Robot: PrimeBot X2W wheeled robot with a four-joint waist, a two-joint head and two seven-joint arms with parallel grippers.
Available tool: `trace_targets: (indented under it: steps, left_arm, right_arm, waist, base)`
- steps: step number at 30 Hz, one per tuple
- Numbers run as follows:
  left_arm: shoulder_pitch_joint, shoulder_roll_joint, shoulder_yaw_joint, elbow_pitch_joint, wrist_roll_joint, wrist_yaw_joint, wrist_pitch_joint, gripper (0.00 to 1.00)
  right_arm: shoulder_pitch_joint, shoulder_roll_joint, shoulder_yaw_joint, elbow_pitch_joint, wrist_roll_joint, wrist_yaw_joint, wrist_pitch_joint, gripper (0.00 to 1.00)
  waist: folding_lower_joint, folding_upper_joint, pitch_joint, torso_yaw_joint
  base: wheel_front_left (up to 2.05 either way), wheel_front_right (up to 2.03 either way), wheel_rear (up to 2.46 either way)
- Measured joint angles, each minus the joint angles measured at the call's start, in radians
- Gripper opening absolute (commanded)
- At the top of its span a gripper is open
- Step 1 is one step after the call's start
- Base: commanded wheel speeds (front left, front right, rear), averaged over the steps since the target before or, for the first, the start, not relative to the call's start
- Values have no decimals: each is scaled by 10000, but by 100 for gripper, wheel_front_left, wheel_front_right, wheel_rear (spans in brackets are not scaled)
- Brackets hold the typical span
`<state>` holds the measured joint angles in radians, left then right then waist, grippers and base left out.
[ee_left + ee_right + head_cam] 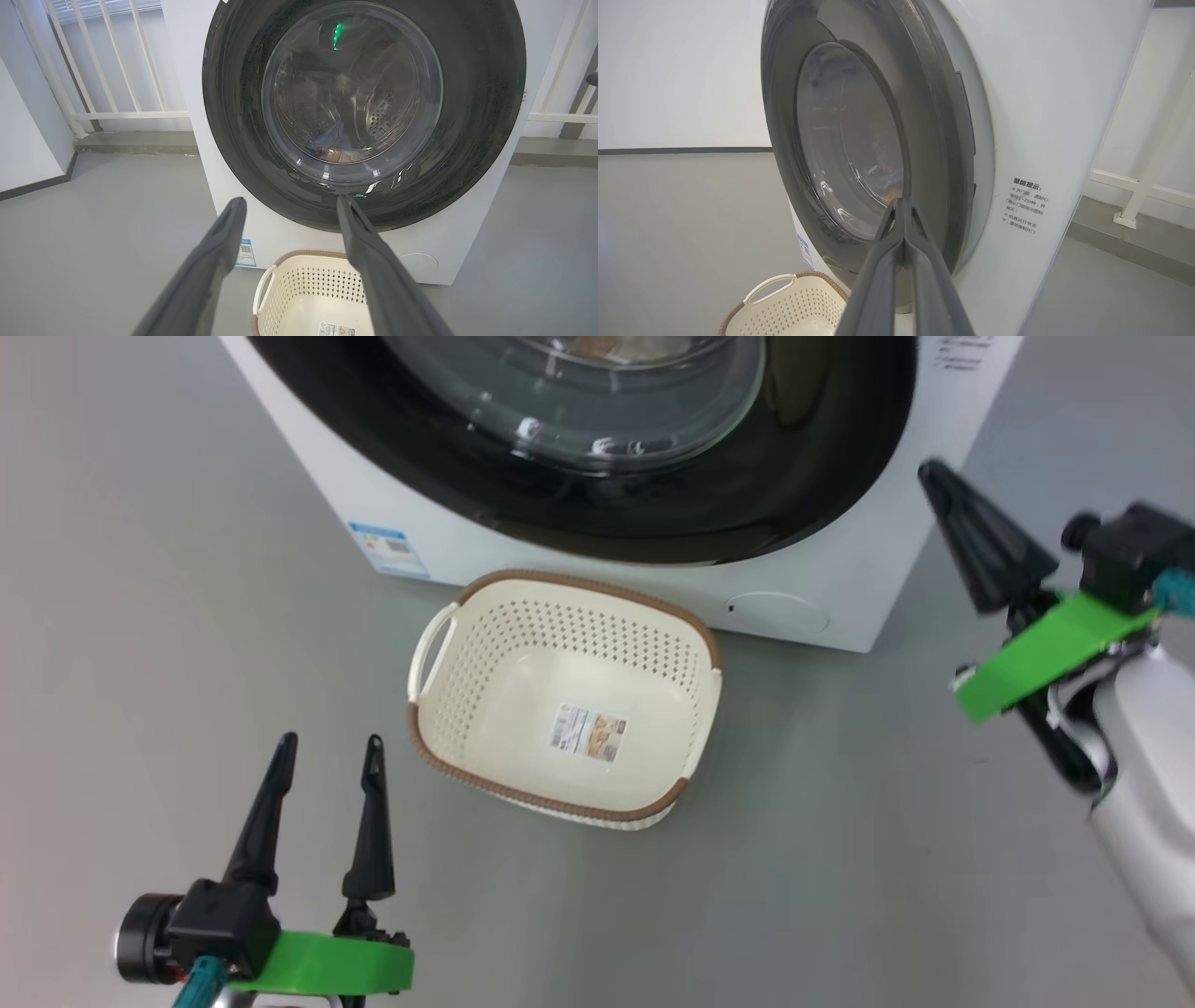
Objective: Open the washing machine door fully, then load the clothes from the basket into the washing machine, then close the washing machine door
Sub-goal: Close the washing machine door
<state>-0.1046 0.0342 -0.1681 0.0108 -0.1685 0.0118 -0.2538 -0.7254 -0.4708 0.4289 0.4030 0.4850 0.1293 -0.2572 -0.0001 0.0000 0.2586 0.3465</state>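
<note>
My left wrist view catches the clothes [332, 140] behind the glass of the washing machine door [467, 116]; my left gripper [290, 200] spread empty, right gripper [902, 203] pressed together

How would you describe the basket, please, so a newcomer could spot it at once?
Find the white washing machine with its black-rimmed door. On the grey floor before it sits the basket, cream and perforated. Its brown woven-look rim and inside label sticker set it apart.
</note>
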Motion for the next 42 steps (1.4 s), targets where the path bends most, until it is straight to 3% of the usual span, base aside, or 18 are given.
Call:
trace_targets:
  steps: [4,5,6,7,25,31,42]
  left_arm:
    - [64,10,86,65,82,-81,0,100]
    - [129,19,107,88,88,-107,0,100]
    - [129,19,107,88,88,-107,0,100]
    - [221,33,138,125,88,-161,0,100]
    - [967,418,290,514,67,-353,2,100]
    - [1275,579,326,608,-31,-353,115,100]
    - [1807,859,566,508,-205,-332,343,100]
  right_arm:
    - [1086,307,-562,-504,-209,0,0,2]
    - [1366,389,-646,-616,-253,0,0,27]
    - [1366,389,-646,-616,-253,0,0,45]
    - [1642,502,-744,-734,-267,0,2,100]
    - [5457,1764,-3231,-2487,-1358,0,0,100]
    - [6602,2462,-4100,-2970,-1785,0,2,100]
    - [8167,3413,-4907,-3595,-2151,0,2,100]
  waist:
    - [0,0,-295,-238]
    - [0,0,-377,-295]
    - [0,0,-377,-295]
    - [0,0,-459,-353]
    - [0,0,-1779,-1311]
    - [0,0,-2191,-1629]
    - [0,0,-2804,-2383]
  base:
    - [0,0,0]
    - [0,0,0]
    - [0,0,0]
    - [0,0,0]
    - [0,0,0]
    - [0,0,0]
    - [0,0,0]
